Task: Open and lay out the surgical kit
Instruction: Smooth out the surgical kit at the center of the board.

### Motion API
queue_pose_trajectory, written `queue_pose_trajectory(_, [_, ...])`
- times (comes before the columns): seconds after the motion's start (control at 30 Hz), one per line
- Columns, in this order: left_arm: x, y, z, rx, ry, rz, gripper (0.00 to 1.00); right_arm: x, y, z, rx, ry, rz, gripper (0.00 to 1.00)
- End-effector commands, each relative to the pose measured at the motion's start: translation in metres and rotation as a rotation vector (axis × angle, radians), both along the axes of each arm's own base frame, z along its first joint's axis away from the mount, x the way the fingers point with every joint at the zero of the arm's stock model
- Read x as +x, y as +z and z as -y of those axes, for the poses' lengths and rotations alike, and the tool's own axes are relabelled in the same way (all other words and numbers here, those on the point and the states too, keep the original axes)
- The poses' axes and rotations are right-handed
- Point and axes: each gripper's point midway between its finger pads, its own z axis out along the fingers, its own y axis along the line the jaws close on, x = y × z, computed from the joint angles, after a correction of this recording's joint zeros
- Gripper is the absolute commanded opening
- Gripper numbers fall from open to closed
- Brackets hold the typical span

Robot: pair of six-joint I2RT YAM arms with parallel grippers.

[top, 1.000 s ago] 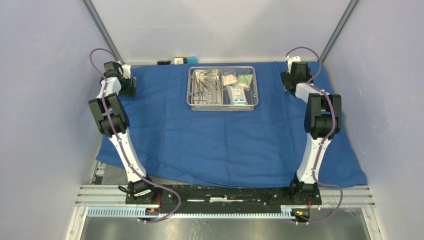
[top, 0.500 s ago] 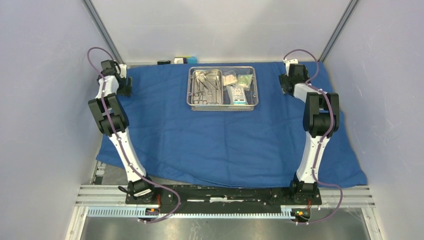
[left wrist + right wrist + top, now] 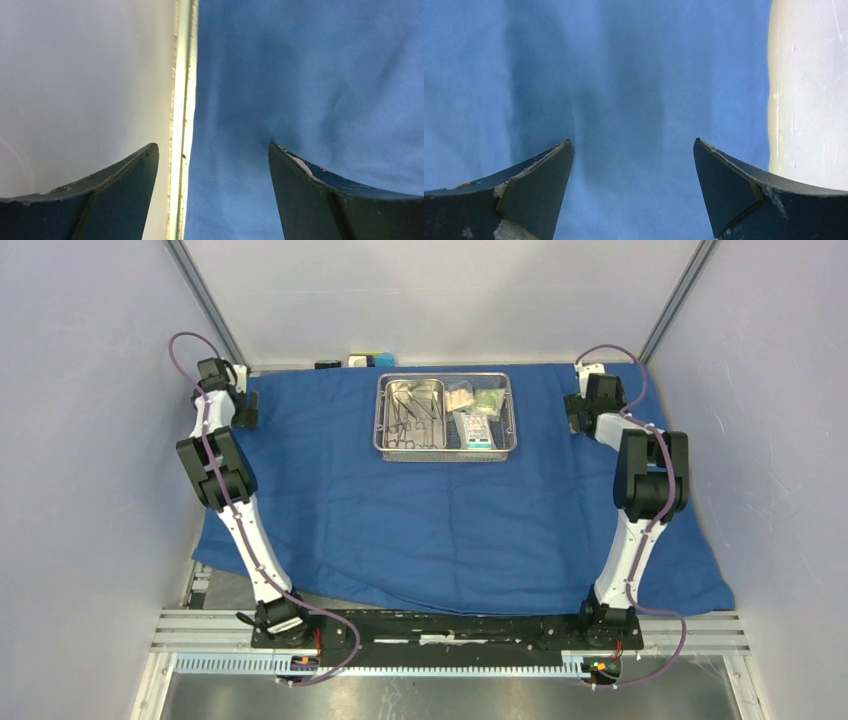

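Right now the left pincer (image 3: 247,412) and the right pincer (image 3: 572,412) hang wide open and empty over the far corners of the blue cloth wrap (image 3: 450,530), which lies spread flat. Between them, at the far middle, sits the steel mesh tray (image 3: 446,456), its long side running left to right. The scissor-like instruments (image 3: 415,418) lie near-to-far in its left half, closer to the left pincer; the clear packets (image 3: 475,410) sit closer to the right.

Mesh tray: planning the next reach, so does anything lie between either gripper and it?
Nothing visible does: only blue cloth separates the left gripper and the right gripper from the mesh tray. Both are open and empty.
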Motion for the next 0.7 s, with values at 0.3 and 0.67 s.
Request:
queue_pose_trajectory(0.3, [-0.051, 0.135, 0.09, -0.152, -0.269, 0.333, 1.0, -0.056, 0.12, -0.071, 0.165, 0.37, 0.291, 0.98])
queue_pose_trajectory(0.67, [-0.25, 0.098, 0.238, -0.259, -0.869, 0.028, 0.98, -0.159, 0.085, -0.106, 0.159, 0.618, 0.091, 0.97])
